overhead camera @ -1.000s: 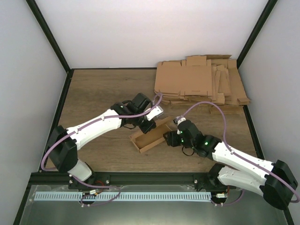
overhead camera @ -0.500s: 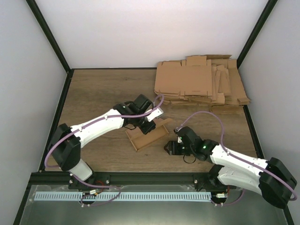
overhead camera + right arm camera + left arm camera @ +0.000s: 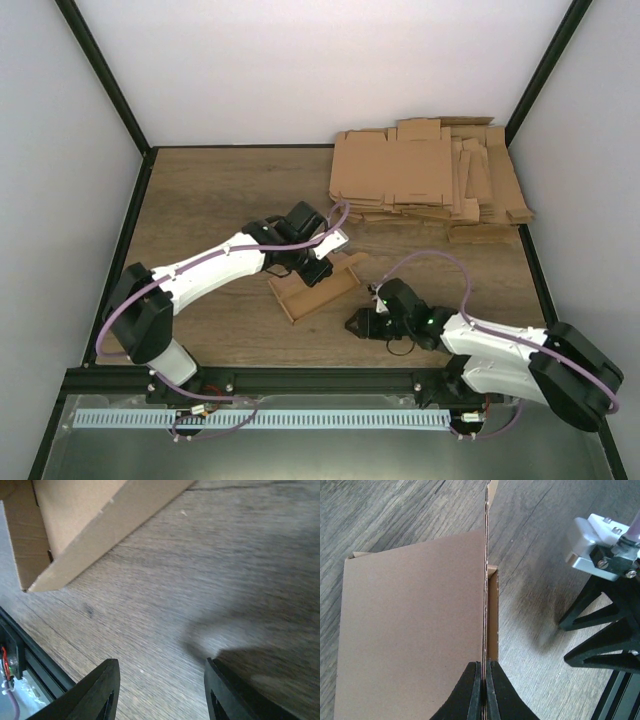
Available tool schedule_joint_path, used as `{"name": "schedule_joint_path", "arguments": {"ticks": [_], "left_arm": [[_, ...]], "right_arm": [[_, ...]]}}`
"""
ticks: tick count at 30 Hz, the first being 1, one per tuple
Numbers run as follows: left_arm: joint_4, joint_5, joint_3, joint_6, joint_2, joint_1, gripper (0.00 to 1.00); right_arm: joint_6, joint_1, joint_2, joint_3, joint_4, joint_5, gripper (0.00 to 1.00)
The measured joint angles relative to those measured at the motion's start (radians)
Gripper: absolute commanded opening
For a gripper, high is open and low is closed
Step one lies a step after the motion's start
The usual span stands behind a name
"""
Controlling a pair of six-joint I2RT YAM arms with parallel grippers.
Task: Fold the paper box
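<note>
Left arm point(image 3: 205, 268) is reaching from the near-left corner toward the table's middle, its wrist pitching downward. Left gripper point(image 3: 483, 666) is pinching 1 upright panel of the paper box point(image 3: 305, 293), with both fingers pressed together on the cardboard edge. The box is lying near the centre of the wooden table point(image 3: 200, 200) as a shallow, partly formed tray set at an angle.

The step in hand appears to be holding this panel erect. The next move probably calls for the free arm to approach and tuck an adjoining flap.

Right arm point(image 3: 490, 345) is lying low along the near edge. Right gripper point(image 3: 162, 666) is pointing at the box's near corner with its fingers spread, empty and apart from the cardboard.

A pile of flat blanks point(image 3: 430, 185) is resting far right.
</note>
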Motion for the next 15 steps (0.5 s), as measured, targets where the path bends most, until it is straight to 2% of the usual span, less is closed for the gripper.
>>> {"name": "schedule_joint_path", "arguments": {"ticks": [11,15], "left_arm": [[0.022,0.039,-0.020,-0.035,0.013,0.000,0.04],[0.029,0.049,-0.026,-0.042,0.024,0.000,0.04]], "right_arm": [[0.016,-0.019,0.170,0.000,0.282,-0.029,0.47],[0.030,-0.023,0.200,0.000,0.319,-0.016,0.47]]}}
